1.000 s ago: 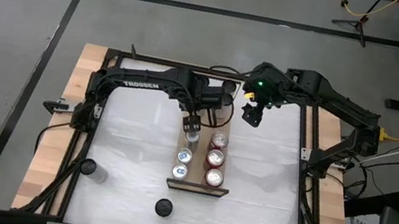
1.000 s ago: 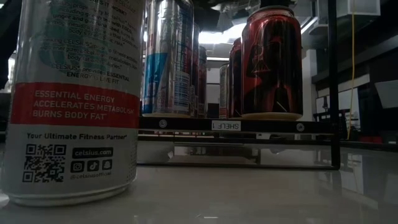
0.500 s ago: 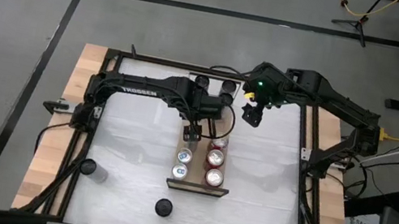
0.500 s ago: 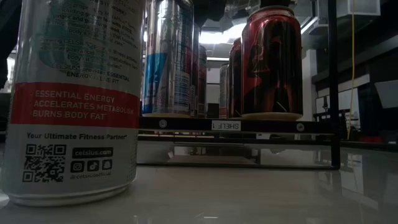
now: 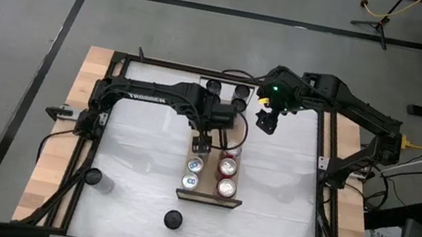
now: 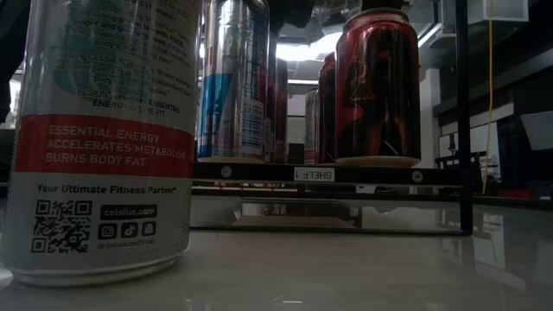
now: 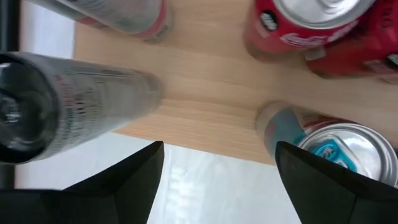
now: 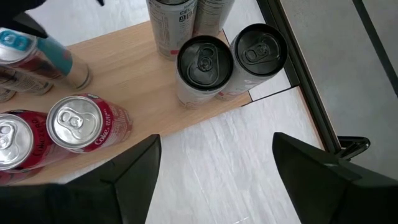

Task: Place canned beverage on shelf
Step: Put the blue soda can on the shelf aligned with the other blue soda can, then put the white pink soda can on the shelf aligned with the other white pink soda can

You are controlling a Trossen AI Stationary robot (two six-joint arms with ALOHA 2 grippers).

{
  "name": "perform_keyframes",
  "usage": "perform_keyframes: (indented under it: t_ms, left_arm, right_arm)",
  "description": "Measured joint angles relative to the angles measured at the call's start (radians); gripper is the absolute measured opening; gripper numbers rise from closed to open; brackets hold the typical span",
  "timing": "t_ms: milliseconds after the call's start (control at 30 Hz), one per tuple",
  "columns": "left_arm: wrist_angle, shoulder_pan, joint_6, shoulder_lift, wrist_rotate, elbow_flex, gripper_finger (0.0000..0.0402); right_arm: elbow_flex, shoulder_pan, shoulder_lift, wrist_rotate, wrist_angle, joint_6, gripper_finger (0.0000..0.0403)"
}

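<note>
The shelf (image 7: 211, 93) is a light wooden plank lying mid-table, its dark lip (image 5: 208, 197) at the near end. On it stand silver-blue cans (image 5: 194, 165) in the left row, red cans (image 5: 227, 167) in the right row, and four dark-topped cans (image 8: 205, 62) at the far end. My left gripper (image 5: 201, 142) hovers open above the left row, with only wood and table between its fingers (image 7: 130, 180). A silver-blue can (image 7: 339, 149) stands beside one finger. My right gripper (image 5: 266, 121) hangs open in the air, right of the shelf's far end.
Two dark-topped cans stand off the shelf on the white table, one at the near left (image 5: 94, 176) and one by the near edge (image 5: 172, 218). A tall white-and-red can (image 6: 104, 138) fills the left of the low view. A dark frame (image 5: 322, 156) borders the table.
My left gripper has swung toward the table's near edge along the shelf's left row. It now covers, in the high view, the silver can that showed just near of it. Its fingers stay open. The cans have not moved.
</note>
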Motion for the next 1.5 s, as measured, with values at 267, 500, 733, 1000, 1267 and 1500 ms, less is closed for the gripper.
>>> perform_keyframes:
  t_ms: [267,500,733,1000,1267,1500]
  left_arm:
    - [-0.002,0.001,0.0,-0.007,0.006,0.0,0.0307]
    - [-0.018,-0.006,-0.013,-0.083,0.017,0.0,0.0307]
    - [-0.146,-0.052,-0.063,-0.209,0.076,0.0,0.0307]
    - [-0.173,-0.175,-0.235,-0.369,0.119,-0.005,0.0307]
    - [-0.173,-0.363,-0.493,-0.514,0.082,-0.142,0.0307]
    - [-0.173,-0.539,-0.748,-0.615,0.115,-0.342,0.0307]
  right_arm:
    - [0.0,0.0,0.0,0.0,0.0,0.0,0.0298]
    - [0.0,0.0,0.0,0.0,0.001,0.0,0.0298]
    - [0.0,0.0,0.0,0.0,0.002,0.0,0.0298]
    - [0.0,0.0,0.0,0.0,0.006,0.0,0.0298]
    - [0.0,0.0,0.0,0.0,0.007,0.002,0.0298]
    - [0.0,0.001,0.0,-0.035,0.008,0.056,0.0298]
